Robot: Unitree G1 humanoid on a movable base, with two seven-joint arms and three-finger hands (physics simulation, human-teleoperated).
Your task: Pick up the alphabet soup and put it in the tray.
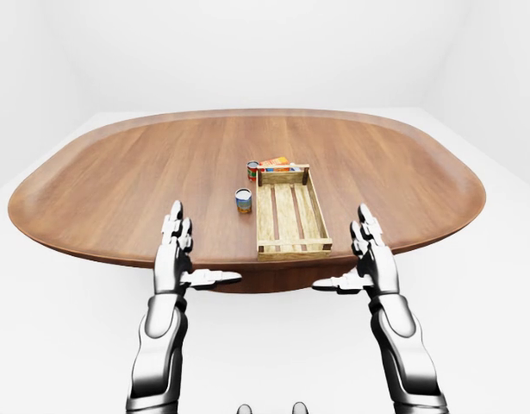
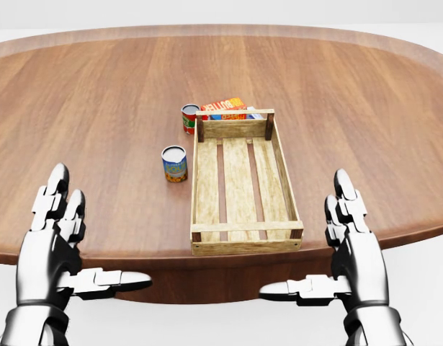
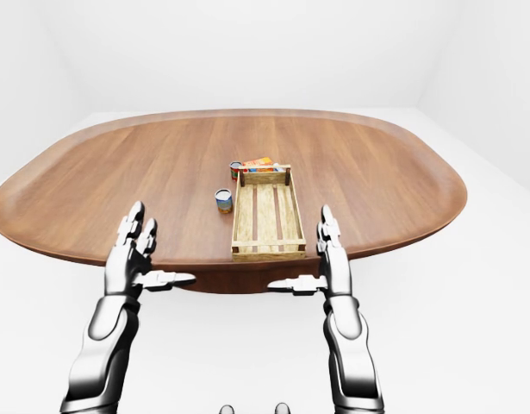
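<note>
A small can with a blue and yellow label (image 2: 174, 163), which I take for the alphabet soup, stands upright on the wooden table, just left of the tray. The tray (image 2: 207, 187) is an empty slatted wooden crate in the middle of the head view. My left hand (image 2: 91, 238) is open and empty at the bottom left, over the table's lower edge and well below the can. My right hand (image 2: 307, 238) is open and empty at the bottom right, just right of the tray's lower corner.
A red-labelled can (image 2: 190, 119) stands at the tray's upper left corner. An orange box (image 2: 225, 107) lies against the tray's top end. The large oval table (image 1: 118, 172) stands on a white floor.
</note>
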